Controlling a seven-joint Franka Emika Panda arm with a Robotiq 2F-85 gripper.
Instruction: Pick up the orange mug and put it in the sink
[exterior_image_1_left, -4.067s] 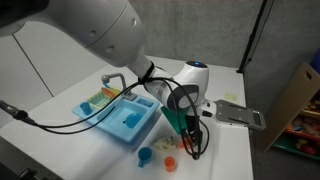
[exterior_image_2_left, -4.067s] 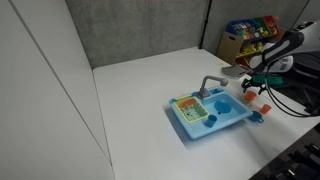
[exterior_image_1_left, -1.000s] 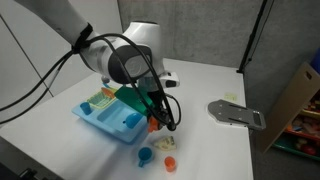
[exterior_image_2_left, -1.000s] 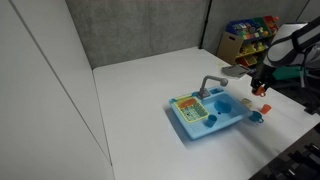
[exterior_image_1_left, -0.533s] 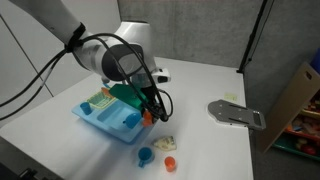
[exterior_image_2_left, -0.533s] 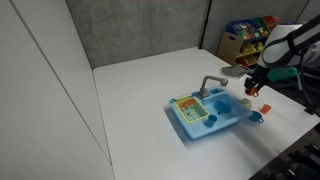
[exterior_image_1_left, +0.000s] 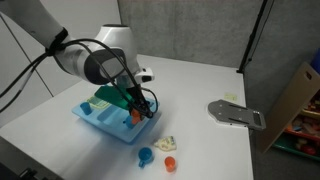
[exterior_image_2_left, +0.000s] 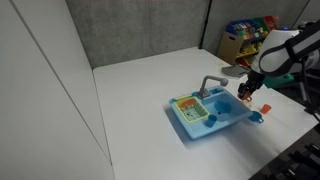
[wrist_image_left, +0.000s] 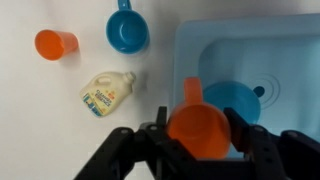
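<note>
The orange mug (wrist_image_left: 198, 128) sits between my gripper's (wrist_image_left: 197, 130) two black fingers, which are shut on it, its handle pointing away from the wrist. It hangs over the near edge of the light blue sink (wrist_image_left: 280, 50), beside a blue round piece (wrist_image_left: 240, 100) lying in the basin. In one exterior view the gripper (exterior_image_1_left: 135, 108) (exterior_image_2_left: 247, 92) holds the orange mug (exterior_image_1_left: 136, 115) above the sink (exterior_image_1_left: 103, 122) (exterior_image_2_left: 190, 128), in the other it shows just past the sink's right edge.
On the white table beside the sink lie a blue mug (wrist_image_left: 127, 30) (exterior_image_1_left: 145, 156), a smaller pale orange cup (wrist_image_left: 56, 44) (exterior_image_1_left: 170, 162) and a white toy bottle (wrist_image_left: 108, 92) (exterior_image_1_left: 166, 144). A grey flat board (exterior_image_1_left: 237, 113) lies farther off.
The arm has carried the orange mug from above the table toward the sink; it now hangs over the sink's edge. The grip has closed on the mug.
</note>
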